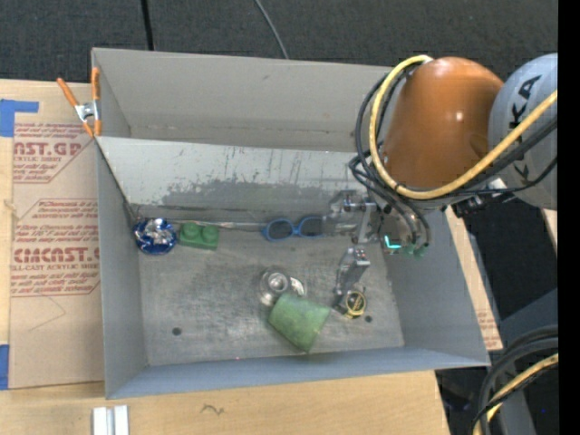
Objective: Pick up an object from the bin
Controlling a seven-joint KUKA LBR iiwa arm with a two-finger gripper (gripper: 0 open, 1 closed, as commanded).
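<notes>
Low over the floor of the grey bin (118, 288), close to its right-hand wall: the gripper (351, 288), tip right above a small dark round thing (354, 304) with a yellow spot. Open or closed, impossible to tell from here; nothing visibly clamped. Likely target, judging by position alone: the small dark round thing directly beneath the tip. Just beside the gripper, down and toward the view's left: a pale green cup-like thing (297, 323) lying on its side, and above that, about level with the tip, a small shiny clear piece (276, 285). Further off, up and left of the gripper against the back slope: blue glasses (292, 229); well apart beyond them, a green block (199, 236) and a blue-and-white crumpled thing (156, 236). Main risk: closing off-centre on something so small and low, pinching bare metal and flicking the piece toward the right wall or under the green cup. Second risk: pressing too deep and jamming the tip against the bin floor. Third: catching the rim of the green cup, dragging it along and knocking the shiny piece aside. Also possible: a weak hold on a round, probably slick shape, lost during the lift.
</notes>
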